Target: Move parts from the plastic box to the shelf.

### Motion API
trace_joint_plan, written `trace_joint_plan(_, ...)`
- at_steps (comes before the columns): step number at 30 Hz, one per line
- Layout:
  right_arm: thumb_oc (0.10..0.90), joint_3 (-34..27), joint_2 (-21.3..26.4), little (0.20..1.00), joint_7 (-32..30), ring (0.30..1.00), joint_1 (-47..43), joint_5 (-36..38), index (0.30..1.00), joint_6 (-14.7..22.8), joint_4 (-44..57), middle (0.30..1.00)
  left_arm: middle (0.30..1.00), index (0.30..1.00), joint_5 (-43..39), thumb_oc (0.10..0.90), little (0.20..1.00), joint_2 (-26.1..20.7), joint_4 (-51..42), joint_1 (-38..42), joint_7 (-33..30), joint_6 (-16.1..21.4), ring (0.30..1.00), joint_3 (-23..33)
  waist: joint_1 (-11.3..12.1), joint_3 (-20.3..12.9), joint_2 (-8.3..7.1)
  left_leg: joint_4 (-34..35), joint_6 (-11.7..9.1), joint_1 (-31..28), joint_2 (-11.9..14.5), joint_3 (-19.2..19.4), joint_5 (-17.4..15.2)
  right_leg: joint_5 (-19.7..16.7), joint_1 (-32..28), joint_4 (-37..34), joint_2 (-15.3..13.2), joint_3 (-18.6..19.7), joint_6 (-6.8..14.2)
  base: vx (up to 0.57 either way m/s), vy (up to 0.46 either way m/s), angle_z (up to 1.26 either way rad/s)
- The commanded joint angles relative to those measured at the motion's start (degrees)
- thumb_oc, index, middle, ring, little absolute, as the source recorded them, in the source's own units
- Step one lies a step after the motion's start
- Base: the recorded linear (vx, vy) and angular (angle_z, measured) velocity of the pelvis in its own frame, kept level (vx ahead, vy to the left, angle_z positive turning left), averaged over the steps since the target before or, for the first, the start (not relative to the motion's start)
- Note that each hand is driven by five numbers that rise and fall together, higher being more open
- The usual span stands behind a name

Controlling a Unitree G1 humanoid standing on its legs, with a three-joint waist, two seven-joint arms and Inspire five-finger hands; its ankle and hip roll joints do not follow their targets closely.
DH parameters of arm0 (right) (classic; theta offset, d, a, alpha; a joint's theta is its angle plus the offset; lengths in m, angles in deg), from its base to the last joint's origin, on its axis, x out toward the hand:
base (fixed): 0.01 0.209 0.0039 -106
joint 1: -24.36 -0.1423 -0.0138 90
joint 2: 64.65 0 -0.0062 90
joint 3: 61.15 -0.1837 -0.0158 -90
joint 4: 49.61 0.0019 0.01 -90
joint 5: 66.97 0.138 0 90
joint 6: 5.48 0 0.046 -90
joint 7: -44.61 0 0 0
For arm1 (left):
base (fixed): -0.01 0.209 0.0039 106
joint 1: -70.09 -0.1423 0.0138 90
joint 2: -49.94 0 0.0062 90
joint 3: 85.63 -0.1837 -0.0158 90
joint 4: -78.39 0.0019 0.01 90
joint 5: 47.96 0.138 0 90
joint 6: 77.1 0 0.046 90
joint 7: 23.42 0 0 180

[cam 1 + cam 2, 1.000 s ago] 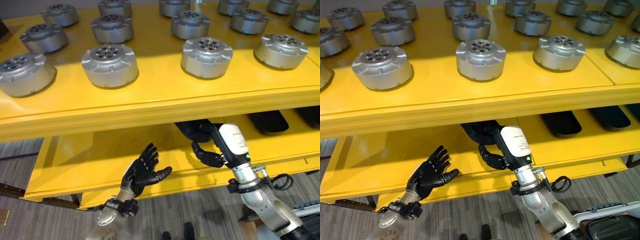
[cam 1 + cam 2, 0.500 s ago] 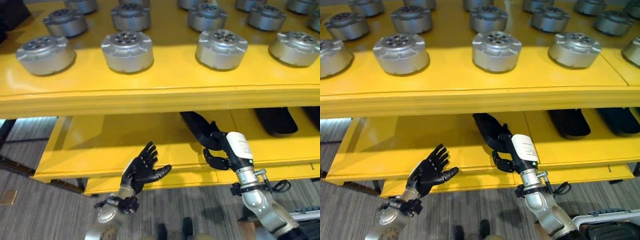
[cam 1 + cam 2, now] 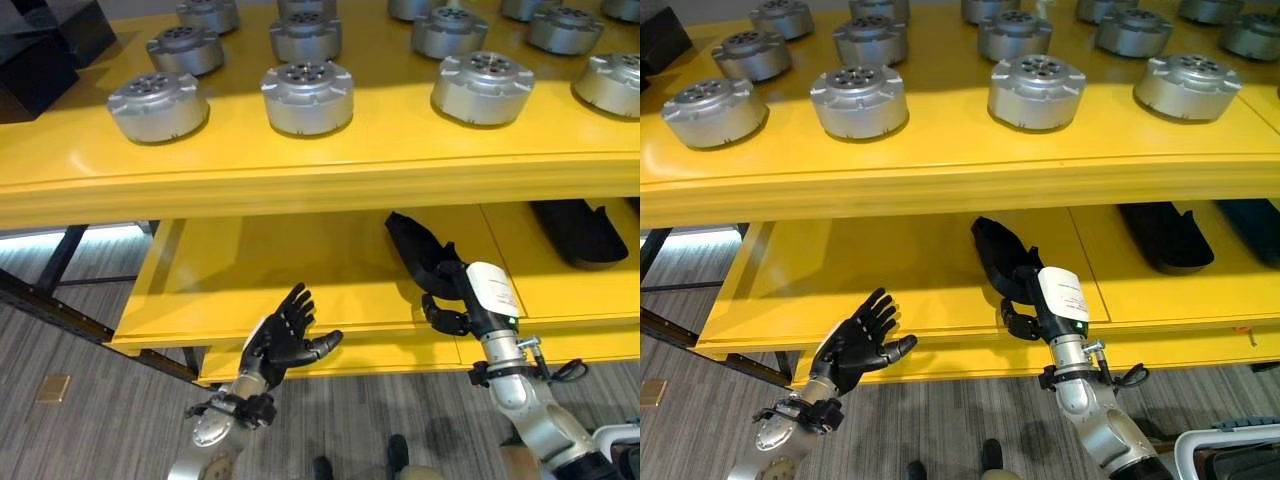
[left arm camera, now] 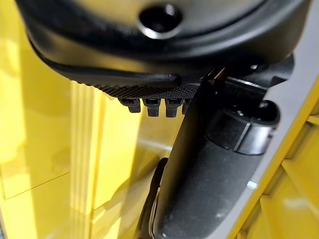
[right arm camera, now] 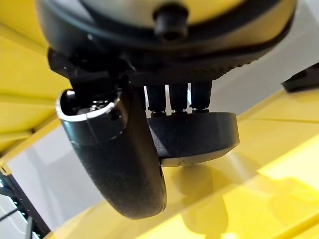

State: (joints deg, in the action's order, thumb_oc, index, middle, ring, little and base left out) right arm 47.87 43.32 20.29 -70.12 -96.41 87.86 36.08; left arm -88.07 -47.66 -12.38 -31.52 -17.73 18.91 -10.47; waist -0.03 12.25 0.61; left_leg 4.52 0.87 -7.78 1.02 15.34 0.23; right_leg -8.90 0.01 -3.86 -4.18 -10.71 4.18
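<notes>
Two yellow levels make up the shelf (image 3: 940, 180), a broad painted-metal rack with smooth, glossy boards and a thick front lip. Its upper board carries rows of round silver discs (image 3: 1036, 92), squat machined metal pieces with notched rims and a ring of small holes in the top face.

Below that upper board, just above the lower board, the right hand holds the part (image 3: 1002, 255): a long, matte black piece, rounded at its far end and narrowing toward that end. It is held lengthwise from back to front. Two more black parts (image 3: 1163, 235) of the same kind rest on the lower board further to the right, well apart from the first.

At the near end of the part, just over the shelf's front lip, is the right hand (image 3: 1025, 318). Its dark fingers are curled round the part's near end, thumb on one side and fingers on the other. In the right wrist view the fingers (image 5: 172, 97) press down on the part's flat, dark edge (image 5: 194, 137), with the thumb wrapped beside it; the part's underside sits just above the yellow board.

Left of the part, at the shelf's lower lip and above it, the left hand (image 3: 858, 343) is held palm up, fingers straight and spread, thumb out to the side, holding nothing. It is well apart from the part.
</notes>
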Motion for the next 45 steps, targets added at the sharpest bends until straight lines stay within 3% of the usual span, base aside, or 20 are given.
trace_joint_plan(1,0.400,-1.8,0.3,0.300,-4.1,0.300,-8.9,-2.9,0.300,2.3,-0.9,0.300,1.000,1.000,-0.5,0.900,1.000,-0.3,-3.4,3.1,1.6,4.7,1.000,1.7,1.9,-4.4,-2.03,-1.6,1.0,2.1,0.0,-2.4,-0.4,8.9,-1.7,9.6,-1.5,-5.6,1.3,-0.15,-0.211,-1.10)
trace_joint_plan(4,0.400,-2.7,0.8,0.300,-8.3,0.300,-8.0,-3.8,0.300,-0.8,-7.0,0.300,1.000,1.000,0.4,0.900,1.000,-1.2,-2.8,4.7,7.3,3.7,1.000,0.1,0.4,-4.1,-2.10,-1.5,2.0,2.7,-0.1,-10.3,-0.3,7.6,-1.5,8.4,-1.5,6.3,1.6,-0.04,-0.243,0.30)
trace_joint_plan(5,0.400,-2.9,0.9,0.300,-8.2,0.300,-7.7,-4.0,0.300,-0.7,-7.1,0.300,1.000,1.000,0.5,0.900,1.000,-1.4,-2.9,4.7,7.6,3.9,1.000,0.1,0.3,-4.4,-2.14,-1.4,1.9,2.9,0.0,-10.6,-0.1,7.2,-1.5,7.8,-1.4,6.6,1.7,0.01,-0.227,1.16)
trace_joint_plan(10,0.400,-3.6,2.9,0.300,-2.2,0.300,-8.9,-6.3,0.300,-3.0,-6.1,0.300,1.000,1.000,-2.8,0.900,1.000,-1.6,-3.7,5.1,8.8,2.2,1.000,1.5,0.3,-5.3,-2.26,0.5,-0.4,1.0,1.8,-10.3,0.3,4.1,-4.4,-0.2,-1.7,6.2,2.0,0.04,-0.184,0.58)
trace_joint_plan(21,0.400,3.3,5.6,0.300,5.4,0.300,-19.5,-7.4,0.300,-2.4,-14.7,0.300,1.000,1.000,-7.0,0.900,1.000,-1.3,-4.7,7.6,9.6,0.2,1.000,1.5,2.1,-4.7,-1.97,0.5,-2.7,3.2,4.0,-9.2,1.6,5.1,-3.6,-1.1,-0.9,2.7,0.5,0.00,-0.102,-0.04)
trace_joint_plan(30,0.400,9.2,6.3,0.300,5.8,0.300,-29.1,-8.0,0.300,-2.4,-23.5,0.300,1.000,1.000,-8.7,0.900,1.000,-2.1,-5.7,12.4,10.0,1.8,1.000,1.0,3.0,-1.6,-0.44,0.3,-2.9,6.8,3.7,-9.9,2.3,4.8,0.0,-0.6,-1.1,2.3,0.2,-0.07,-0.019,0.02)
trace_joint_plan(34,0.400,12.5,6.9,0.300,4.6,0.300,-35.3,-7.1,0.300,-2.0,-28.0,0.300,1.000,1.000,-15.5,0.900,1.000,-2.2,-5.4,16.8,11.0,3.7,1.000,0.3,3.4,1.4,0.39,-0.2,-2.8,9.7,3.3,-10.5,2.7,4.7,3.2,0.5,-1.2,2.7,0.2,-0.14,-0.033,0.01)
trace_joint_plan(39,0.400,15.6,7.3,0.300,1.5,0.300,-42.8,-6.5,0.300,-2.0,-35.3,0.300,1.000,1.000,-13.2,0.900,1.000,-1.3,-4.9,20.5,11.6,4.1,1.000,-0.6,3.8,5.8,1.87,-1.0,-2.5,13.3,2.6,-11.5,3.4,4.8,7.2,2.2,-0.8,3.2,-0.4,-0.14,-0.044,-0.08)
trace_joint_plan(45,0.400,17.6,9.6,0.300,0.3,0.300,-45.0,-8.5,0.300,-2.4,-38.3,0.300,1.000,1.000,-14.8,0.900,1.000,-1.7,-5.5,20.1,11.8,4.1,1.000,-0.6,4.0,7.5,2.84,-1.4,-2.6,15.3,1.9,-11.9,4.0,5.0,9.1,3.2,-0.7,3.1,-0.7,-0.02,-0.017,-0.11)
